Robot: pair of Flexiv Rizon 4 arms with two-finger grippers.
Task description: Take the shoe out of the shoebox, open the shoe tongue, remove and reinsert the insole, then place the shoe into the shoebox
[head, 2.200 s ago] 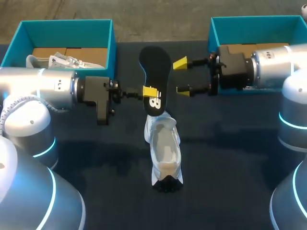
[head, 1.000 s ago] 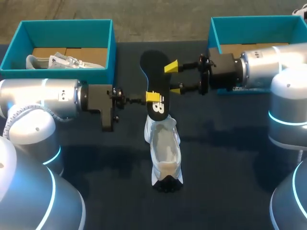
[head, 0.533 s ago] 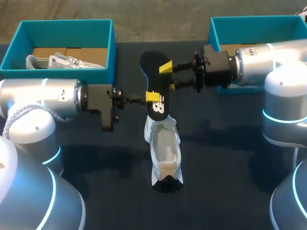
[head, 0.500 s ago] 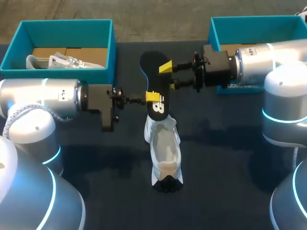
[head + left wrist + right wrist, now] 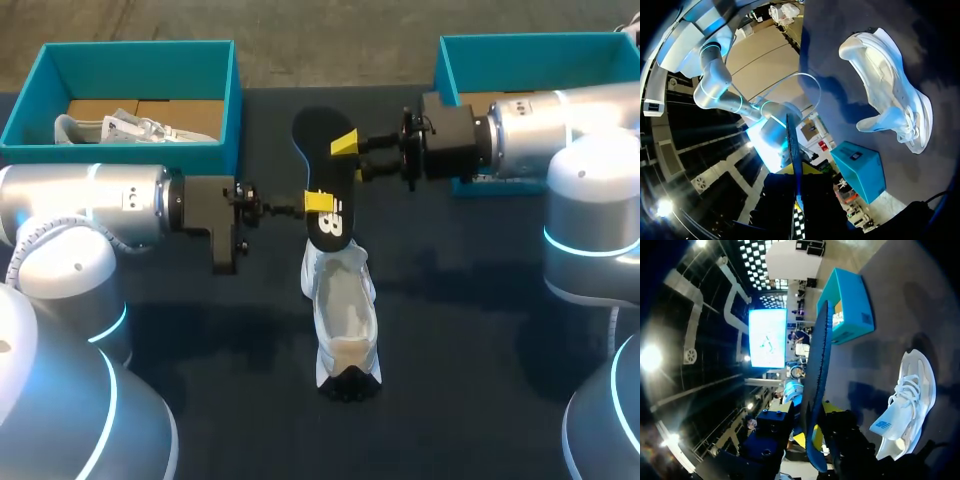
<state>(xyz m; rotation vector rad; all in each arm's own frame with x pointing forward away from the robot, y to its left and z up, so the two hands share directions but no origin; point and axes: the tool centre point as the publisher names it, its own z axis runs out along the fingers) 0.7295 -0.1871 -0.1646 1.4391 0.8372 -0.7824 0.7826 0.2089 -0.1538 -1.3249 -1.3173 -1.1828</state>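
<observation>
A dark desk (image 5: 480,330) is seen, with a teal left shoebox (image 5: 135,45) and right shoebox (image 5: 520,40) at its far corners. A white shoe (image 5: 342,320) lies mid-desk, its pale interior exposed. A black insole (image 5: 325,130) is held above its far end, clamped by the left tool (image 5: 313,201) and, seemingly, the right tool (image 5: 350,158).

The insole (image 5: 322,165) is black, the shoe (image 5: 340,310) white, the shoebox (image 5: 120,157) teal.

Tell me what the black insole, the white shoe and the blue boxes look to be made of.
Insole: probably matte black foam, thin edge-on, not sagging. Shoe: white fabric-looking upper, exact textile unclear. Boxes: likely cardboard, teal walls, brown floor showing inside.
</observation>
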